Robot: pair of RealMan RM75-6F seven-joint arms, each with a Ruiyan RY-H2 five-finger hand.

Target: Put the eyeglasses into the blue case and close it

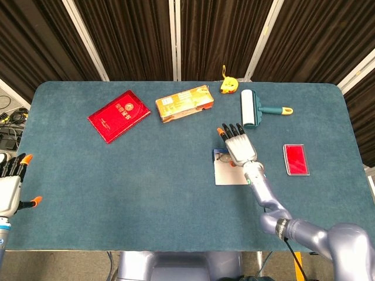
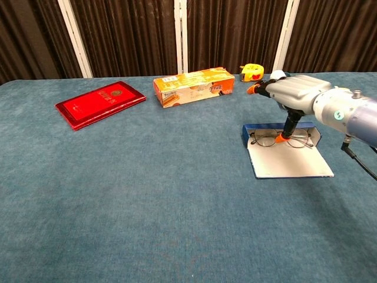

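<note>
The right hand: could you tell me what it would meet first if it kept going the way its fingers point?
Probably the lint roller. In the head view the right hand points up-table toward it, with bare cloth between. Height is unclear, so it may pass over.

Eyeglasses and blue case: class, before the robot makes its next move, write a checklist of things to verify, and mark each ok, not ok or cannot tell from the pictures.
1. Eyeglasses lie inside the open blue case, against its far wall: ok.
2. Lid shut: not ok, the case lies open and flat.
3. Right robot hand free to work the lid: not ok, one finger reaches down onto the eyeglasses.
4. That finger actually presses the frame: cannot tell.
5. Left robot hand out of the way: ok, open at the table's near left edge.
6. Lint roller and red card apart from the case: ok.
</note>
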